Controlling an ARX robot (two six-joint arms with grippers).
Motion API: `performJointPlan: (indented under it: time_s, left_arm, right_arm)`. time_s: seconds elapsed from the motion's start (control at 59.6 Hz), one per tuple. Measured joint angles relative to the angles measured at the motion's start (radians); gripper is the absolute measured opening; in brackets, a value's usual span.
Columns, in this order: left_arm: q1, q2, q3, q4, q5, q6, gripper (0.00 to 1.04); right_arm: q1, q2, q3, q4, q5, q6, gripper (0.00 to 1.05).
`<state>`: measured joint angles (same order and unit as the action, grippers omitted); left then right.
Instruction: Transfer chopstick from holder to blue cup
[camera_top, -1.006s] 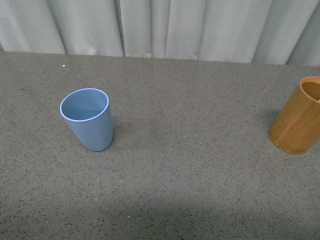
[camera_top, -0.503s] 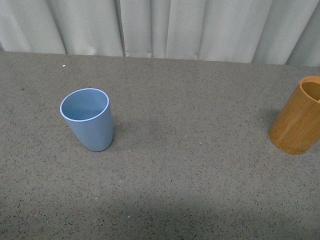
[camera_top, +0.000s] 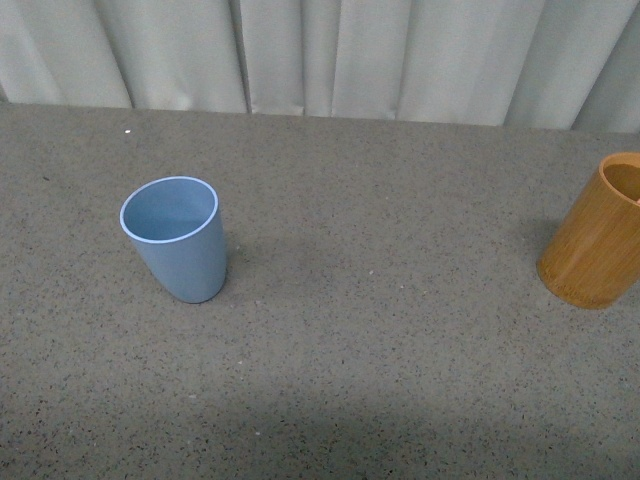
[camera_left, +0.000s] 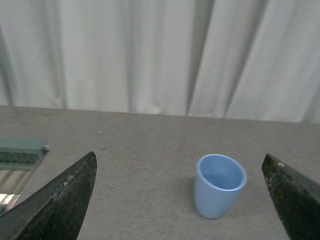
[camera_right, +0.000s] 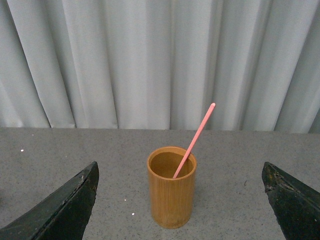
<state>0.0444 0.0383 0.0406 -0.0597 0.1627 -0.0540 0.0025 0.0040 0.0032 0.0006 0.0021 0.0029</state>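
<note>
On the desk (camera_top: 400, 380), my front view clips the holder (camera_top: 597, 235) at the frame edge, with the blue cup (camera_top: 180, 240) well to its left. My right wrist view reveals the chopstick (camera_right: 195, 137) leaning inside that holder. Left fingers (camera_left: 60, 200) and right fingers (camera_right: 65, 205) are spread wide, holding nothing.

The pink-red chopstick (camera_right: 194, 140) leans tilted inside the upright orange-brown bamboo holder (camera_right: 171, 197), straight ahead of the wide-spread right claw (camera_right: 180, 165). The light blue cup (camera_left: 219, 186) stands upright ahead of the spread left claw (camera_left: 179, 156).
</note>
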Motion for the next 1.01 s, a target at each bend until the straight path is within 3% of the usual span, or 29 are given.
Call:
performJointPlan:
  time_s: [0.017,0.05,0.067,0.084,0.134,0.184,0.218,0.268,0.352,0.57,0.822,1.006]
  left_arm:
    - [0.020,0.018,0.011,-0.012,0.027,-0.008,0.98]
    - [0.101,0.102,0.044,-0.104,0.264,-0.083,0.98]
    - [0.119,0.123,0.050,-0.119,0.289,-0.092,0.98]
    - [0.153,0.156,0.058,-0.139,0.400,-0.128,0.98]
    - [0.216,0.231,0.063,-0.143,0.573,-0.224,0.98]
    - [0.232,0.280,0.070,-0.119,0.657,-0.274,0.98]
    - [0.232,0.306,0.079,-0.095,0.665,-0.308,0.98]
    - [0.206,0.362,0.099,-0.032,0.615,-0.375,0.98]
    - [0.082,0.472,0.118,0.047,0.454,-0.446,0.98]
    - [-0.193,0.744,0.172,0.192,0.131,-0.461,0.98]
    - [-0.405,1.067,0.243,0.376,-0.026,-0.492,0.98]
    - [-0.435,1.245,0.311,0.432,-0.048,-0.488,0.98]
  right_arm:
    - [0.000,0.000,0.000,0.000,0.001,0.000,0.95]
    - [0.000,0.000,0.000,0.000,0.000,0.000,0.95]
    - [0.000,0.000,0.000,0.000,-0.002,0.000,0.95]
    - [-0.001,0.000,0.000,0.000,-0.005,0.000,0.95]
    - [-0.001,0.000,0.000,0.000,-0.004,0.000,0.95]
    - [-0.001,0.000,0.000,0.000,-0.003,0.000,0.95]
    - [-0.001,0.000,0.000,0.000,-0.003,0.000,0.95]
    - [-0.001,0.000,0.000,0.000,-0.001,0.000,0.95]
    - [-0.001,0.000,0.000,0.000,-0.002,0.000,0.95]
    - [-0.001,0.000,0.000,0.000,-0.002,0.000,0.95]
    - [-0.001,0.000,0.000,0.000,-0.003,0.000,0.95]
    - [-0.001,0.000,0.000,0.000,-0.003,0.000,0.95]
